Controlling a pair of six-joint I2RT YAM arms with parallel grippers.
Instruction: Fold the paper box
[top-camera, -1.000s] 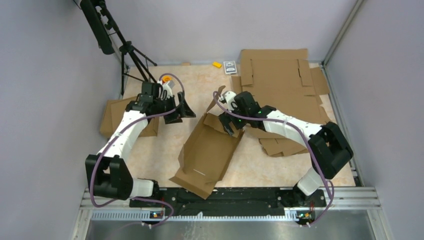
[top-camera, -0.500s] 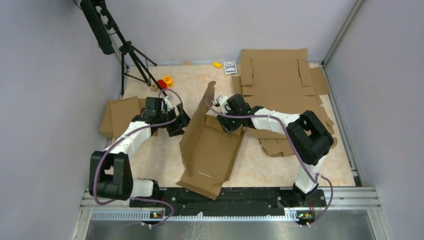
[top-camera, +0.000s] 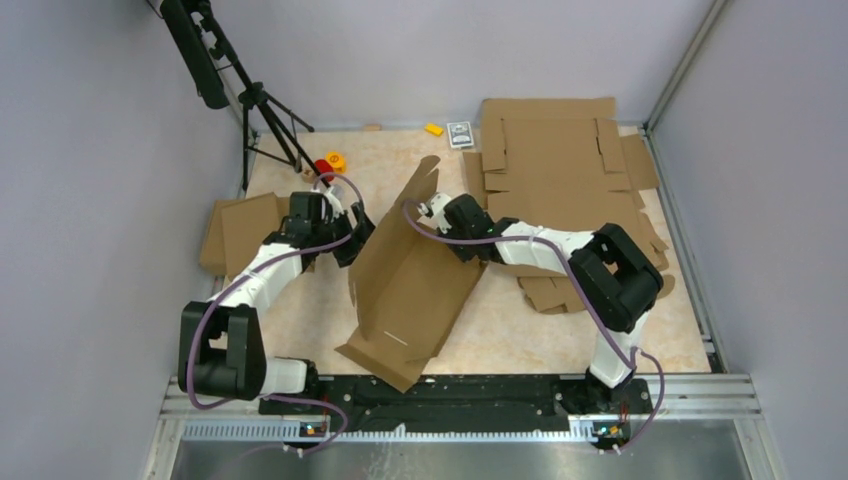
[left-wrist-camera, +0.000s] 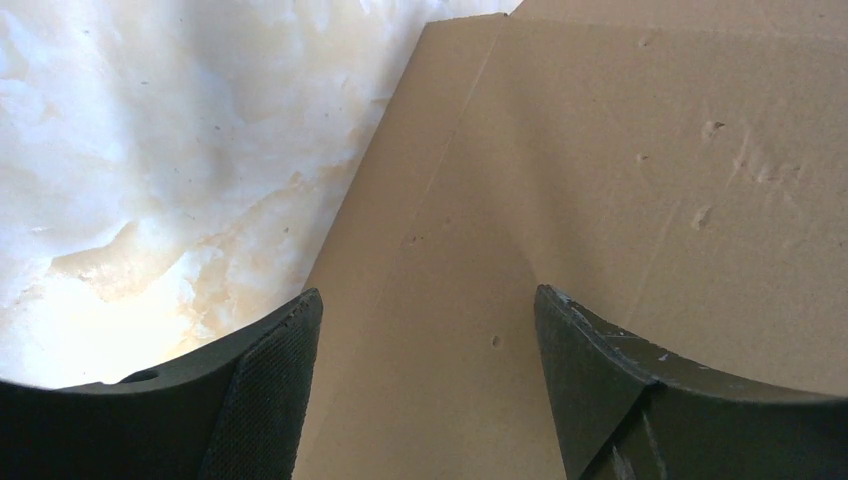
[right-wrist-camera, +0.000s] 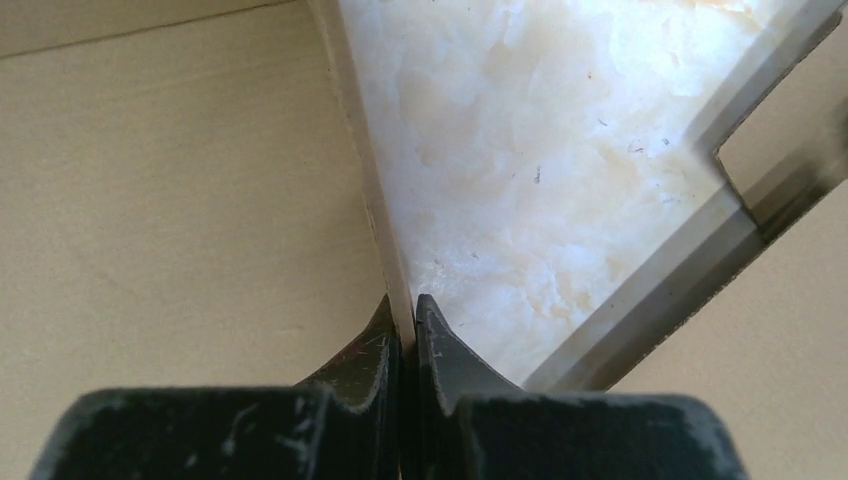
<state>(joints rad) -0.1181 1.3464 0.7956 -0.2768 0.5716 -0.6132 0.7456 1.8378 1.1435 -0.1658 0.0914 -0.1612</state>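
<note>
"2 grippers were at the paper box (top-camera: 410, 275); what did each have?"
"The right gripper (right-wrist-camera: 408, 305) was pinched tight on a thin raw edge near its far end, the card sandwiched between both fingers. The left gripper (left-wrist-camera: 428, 320) stood wide and held nothing; 1 broad brown panel faced it close, and I could not tell whether a fingertip touched it."
"Where did the box lie?"
"Mid-frame in the top view, slanting from the lower centre toward the upper middle. Its bottom panel rested on the table (top-camera: 500, 335), 1 long wall stood raised along its left side, and a slotted flap stuck up at the far end. The pile of flat sheets (top-camera: 560, 150) lay at the upper right, smaller cardboard pieces (top-camera: 232, 226) at mid-left."
"How would it handle?"
"Light, I judged, and stiff across each panel but willing to hinge at the creases. A pinch at 1 edge looked likely to swing or bow the whole sheet, and the smooth table seemed to offer little against sliding. I reckoned the best holds were panel edges close to a crease, with the other arm bracing the raised wall from outside; squeezed hard mid-panel, corrugated card would crush"
</note>
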